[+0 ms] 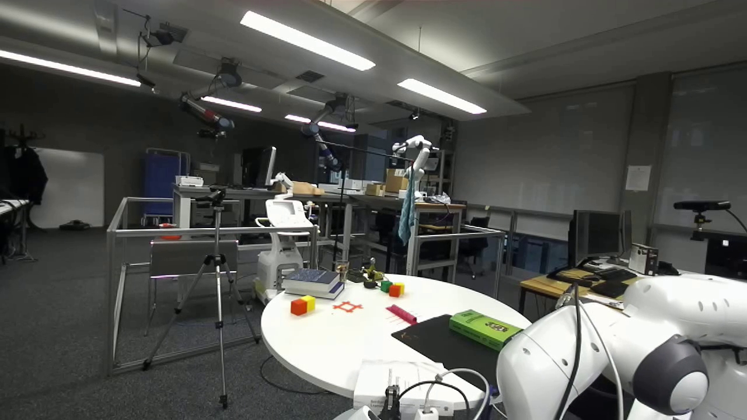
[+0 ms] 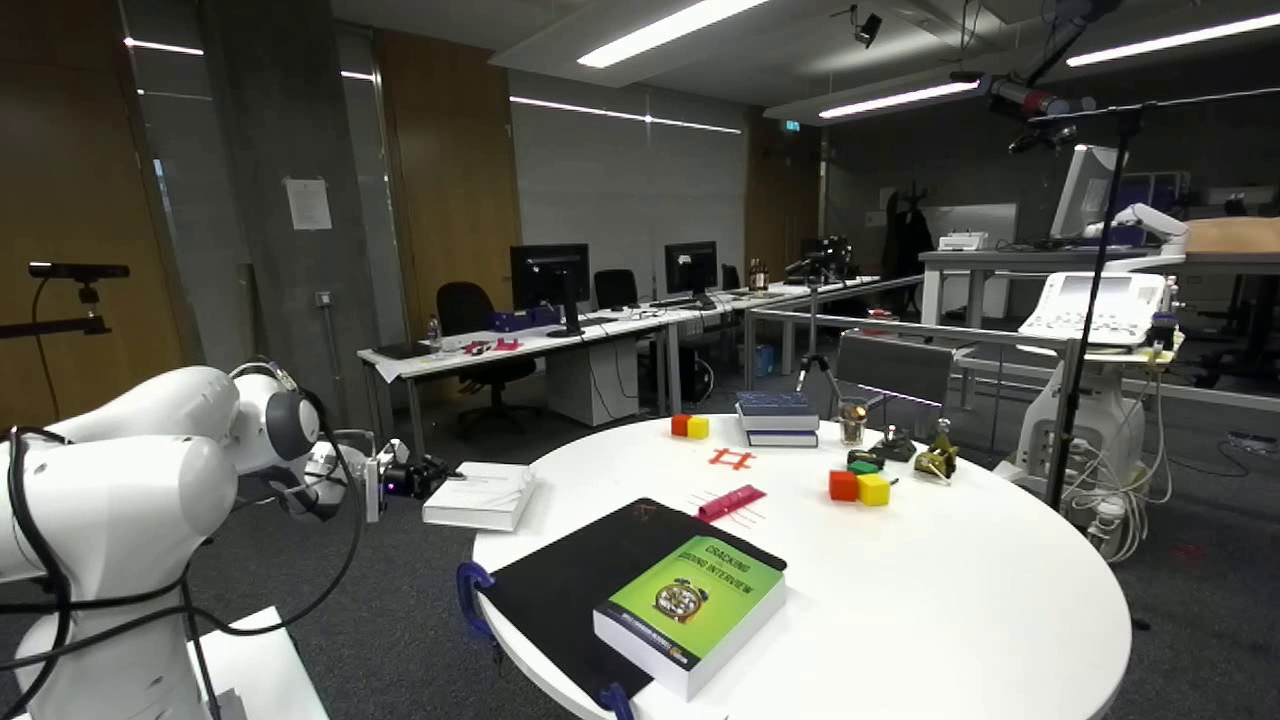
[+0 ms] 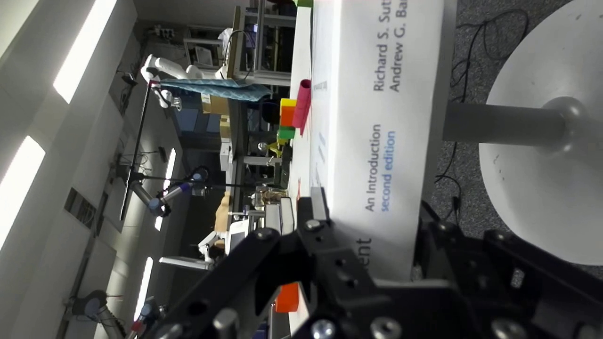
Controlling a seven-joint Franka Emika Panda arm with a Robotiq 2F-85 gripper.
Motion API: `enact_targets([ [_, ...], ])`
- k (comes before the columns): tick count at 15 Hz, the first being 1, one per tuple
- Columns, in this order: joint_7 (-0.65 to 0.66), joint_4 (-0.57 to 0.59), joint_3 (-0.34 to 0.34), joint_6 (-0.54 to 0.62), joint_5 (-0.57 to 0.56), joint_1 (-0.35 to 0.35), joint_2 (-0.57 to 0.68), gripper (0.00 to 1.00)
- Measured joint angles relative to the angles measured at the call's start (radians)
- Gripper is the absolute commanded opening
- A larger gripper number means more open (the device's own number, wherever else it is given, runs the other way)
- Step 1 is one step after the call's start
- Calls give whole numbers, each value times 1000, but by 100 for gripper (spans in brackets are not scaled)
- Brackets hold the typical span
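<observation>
My gripper (image 3: 372,207) is shut on a thick white book (image 3: 391,141), one finger on its upper cover and the other along its underside. Printing on the spine faces the wrist camera, reading "An Introduction, second edition". The lower finger is partly dark and blurred. In an exterior view the gripper (image 2: 432,478) comes in level from the arm's side, and the white book (image 2: 482,497) lies flat at the rim of the round table (image 2: 900,620). Whether the table bears any of its weight I cannot tell. The book (image 1: 402,382) also shows in an exterior view behind cables.
A green book (image 2: 690,610) lies on a black mat (image 2: 600,560), held by blue clamps (image 2: 472,590). Farther off are a pink roll (image 2: 730,503), red and yellow blocks (image 2: 858,488), a red grid (image 2: 732,458), stacked blue books (image 2: 778,415) and a glass (image 2: 852,422).
</observation>
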Motion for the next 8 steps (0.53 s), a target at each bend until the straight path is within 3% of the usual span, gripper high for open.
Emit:
enact_targets([
  [8, -1, -1, -27, -11, 0, -4, -43, 16],
])
